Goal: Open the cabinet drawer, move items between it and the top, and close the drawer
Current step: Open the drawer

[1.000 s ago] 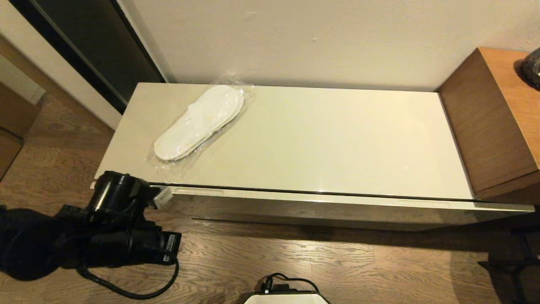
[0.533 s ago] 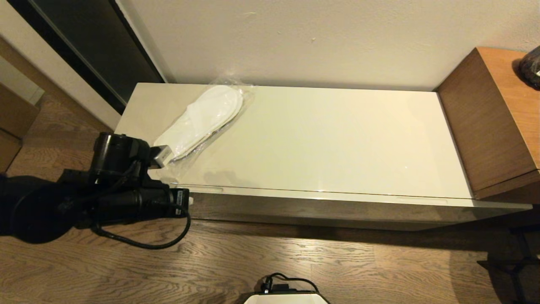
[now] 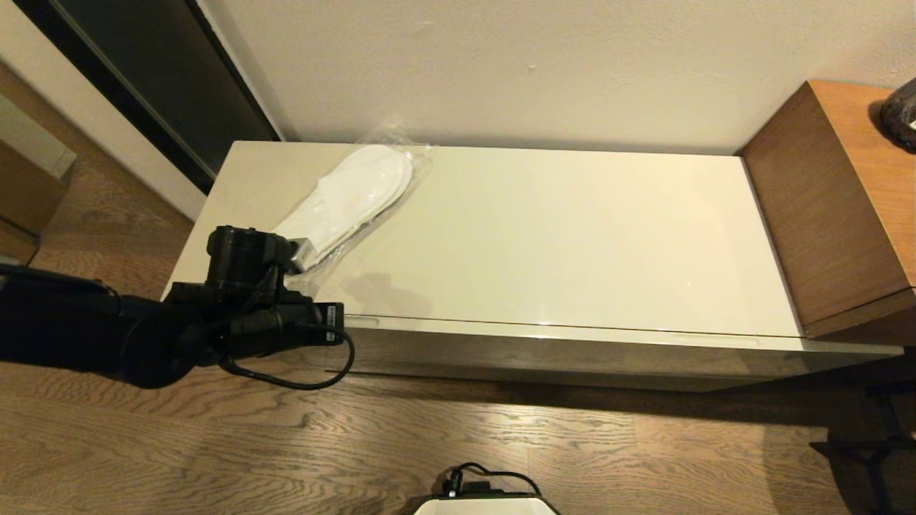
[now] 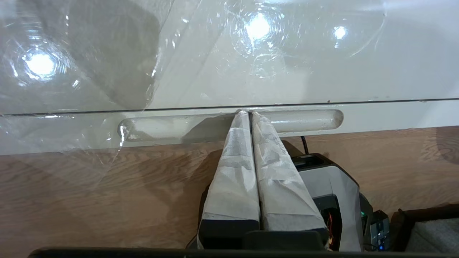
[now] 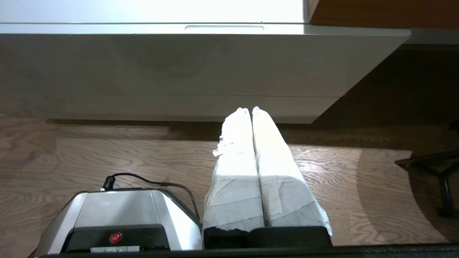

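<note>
Head view gives me the left gripper [image 3: 304,252] above the near left corner of the top [image 3: 544,236], just at the near end of the slippers [image 3: 343,200]. The slippers lie in their clear plastic wrap on the left part of the top, slanting from the back wall toward the front edge. I cannot tell from here if the gripper touches the wrap.

On the left wrist view I see the two padded fingers [image 4: 236,161] pressed together with no gap and nothing between them. Their tips point at the long recessed handle [image 4: 229,123] on the upper edge of the cabinet drawer [image 3: 572,354], and the wrinkled plastic covers part of the glossy surface beside it. The drawer front sits flush with the cabinet, only a thin dark line under the top.

The right gripper [image 5: 250,109] hangs low in front of the cabinet, above the wooden floor [image 5: 107,154], also with its fingers closed together and empty. I see no tissue pack.
</note>
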Controlling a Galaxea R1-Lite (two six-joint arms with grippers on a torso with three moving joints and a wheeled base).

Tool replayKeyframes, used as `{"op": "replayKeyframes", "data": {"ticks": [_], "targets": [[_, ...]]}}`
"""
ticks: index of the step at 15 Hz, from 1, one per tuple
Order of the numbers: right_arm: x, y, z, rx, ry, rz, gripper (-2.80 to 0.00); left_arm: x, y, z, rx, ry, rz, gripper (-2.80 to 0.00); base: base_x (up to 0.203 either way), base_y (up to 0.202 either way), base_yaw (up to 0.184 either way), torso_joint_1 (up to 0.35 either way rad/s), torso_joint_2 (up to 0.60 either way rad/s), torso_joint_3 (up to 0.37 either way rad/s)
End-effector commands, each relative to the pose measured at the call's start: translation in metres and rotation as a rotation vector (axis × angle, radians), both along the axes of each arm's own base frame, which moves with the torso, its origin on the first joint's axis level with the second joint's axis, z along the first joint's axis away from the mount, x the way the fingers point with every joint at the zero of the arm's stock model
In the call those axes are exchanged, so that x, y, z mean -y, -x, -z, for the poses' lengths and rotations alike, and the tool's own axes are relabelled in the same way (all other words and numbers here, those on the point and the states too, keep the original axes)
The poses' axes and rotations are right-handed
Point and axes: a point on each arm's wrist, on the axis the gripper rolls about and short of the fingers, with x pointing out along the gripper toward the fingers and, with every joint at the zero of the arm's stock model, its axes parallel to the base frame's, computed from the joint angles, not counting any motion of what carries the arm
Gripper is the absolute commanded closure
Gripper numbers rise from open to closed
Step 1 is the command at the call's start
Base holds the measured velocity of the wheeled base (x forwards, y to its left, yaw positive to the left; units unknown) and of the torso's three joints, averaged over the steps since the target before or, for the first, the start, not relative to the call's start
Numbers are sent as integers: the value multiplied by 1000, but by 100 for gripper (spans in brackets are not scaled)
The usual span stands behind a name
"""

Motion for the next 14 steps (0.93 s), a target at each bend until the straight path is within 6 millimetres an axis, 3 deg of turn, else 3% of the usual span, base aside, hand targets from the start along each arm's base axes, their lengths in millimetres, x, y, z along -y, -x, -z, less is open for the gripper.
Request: {"op": "replayKeyframes", "data": {"ticks": [1, 3, 11, 14], "targets": [[0, 0, 0, -2, 0, -1, 0, 1, -3, 6, -18, -5, 0, 0, 0, 0, 0, 0, 0, 0], [0, 0, 0, -3, 0, -1, 0, 1, -5, 3, -16, -8, 4, 0, 0, 0, 0, 0, 0, 0], [0, 0, 0, -3, 0, -1, 0, -6, 23, 39, -275, -46, 44, 0, 0, 0, 0, 0, 0, 0], [0, 0, 0, 0, 0, -1, 0, -10, 44, 28, -352, -2, 97, 0, 0, 0, 0, 0, 0, 0]]}}
